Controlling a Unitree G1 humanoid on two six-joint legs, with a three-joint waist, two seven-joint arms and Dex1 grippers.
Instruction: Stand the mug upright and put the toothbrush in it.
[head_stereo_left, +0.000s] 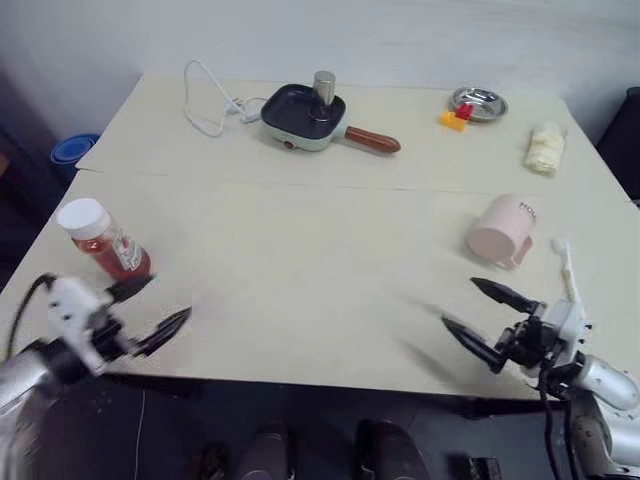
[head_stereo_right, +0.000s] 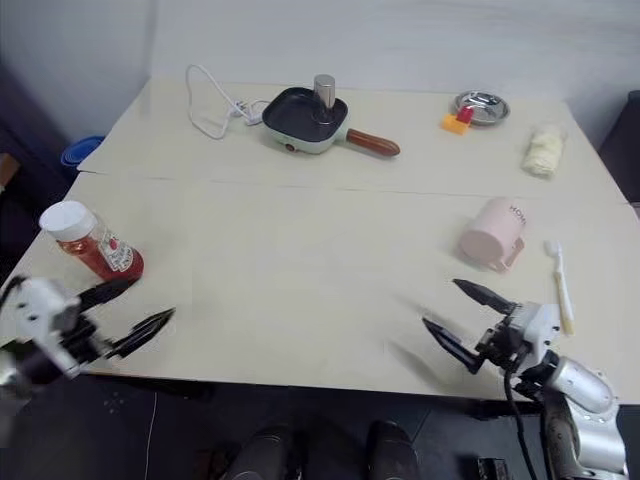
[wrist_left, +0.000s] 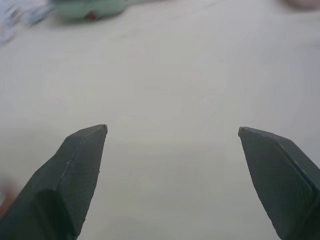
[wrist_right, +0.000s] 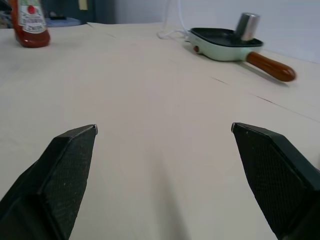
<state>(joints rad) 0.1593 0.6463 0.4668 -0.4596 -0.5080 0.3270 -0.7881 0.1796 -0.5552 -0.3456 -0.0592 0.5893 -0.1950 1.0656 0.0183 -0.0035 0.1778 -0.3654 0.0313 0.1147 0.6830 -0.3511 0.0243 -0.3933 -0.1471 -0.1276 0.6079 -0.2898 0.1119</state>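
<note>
On the worktop's (head_stereo_left: 320, 290) right side the mug (head_stereo_left: 499, 231) is seen lying tipped, with the toothbrush (head_stereo_left: 567, 268) flat just beside it. Both tools, left (head_stereo_left: 160, 310) and right (head_stereo_left: 490, 320), are held wide open and empty. The mug is judged rigid, light and smooth, best gripped across its rim; the slim toothbrush, mid-handle.

On the table (head_stereo_left: 300, 260) before us, the mug (head_stereo_left: 500, 232) lies on its side at right, the toothbrush (head_stereo_left: 567, 268) just right of it; the sauce bottle (head_stereo_left: 103, 240) lies far left, the pan (head_stereo_left: 305, 118) behind.
</note>
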